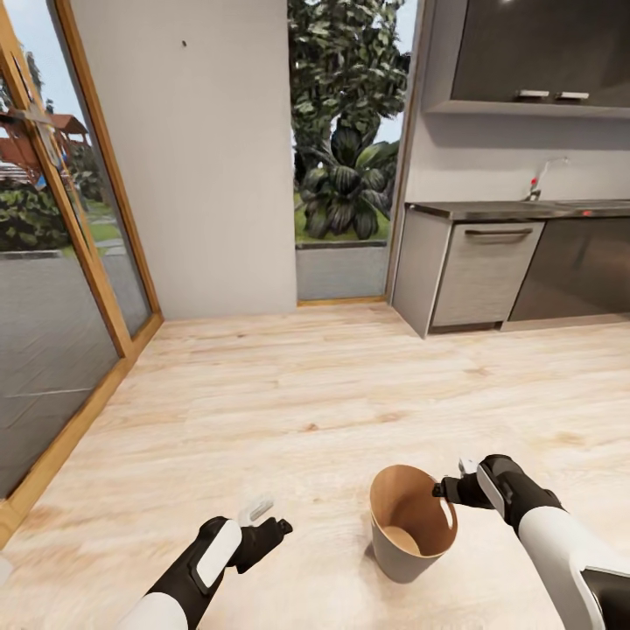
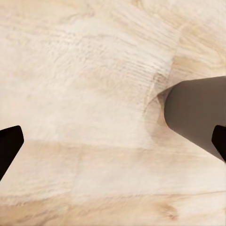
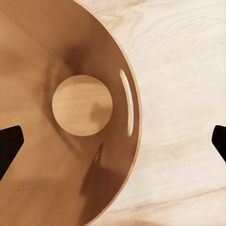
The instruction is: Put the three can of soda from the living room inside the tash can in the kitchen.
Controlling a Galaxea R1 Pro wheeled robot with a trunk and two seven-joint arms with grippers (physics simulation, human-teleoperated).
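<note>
The floor (image 1: 289, 394) is pale wood planking with visible grain and a soft, low sheen. The tash can (image 1: 404, 560) looks matt grey outside and smooth tan-brown inside, like bent plywood, its round base showing faint grain. The wall cabinets (image 1: 542, 52) are dark and glossy; the base units (image 1: 481, 276) are brushed grey and glossy dark. The counter (image 1: 525, 208) has a dark, brushed-metal look. The door frame (image 1: 96, 262) is warm varnished wood around clear glass.

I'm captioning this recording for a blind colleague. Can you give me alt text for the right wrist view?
Looking straight down into the trash can, its tan-brown inside is bare to the round bottom, with no can in it. The narrow slot sits near its rim, pale wooden floor lies beside it, and the right gripper has its jaws spread wide.
</note>
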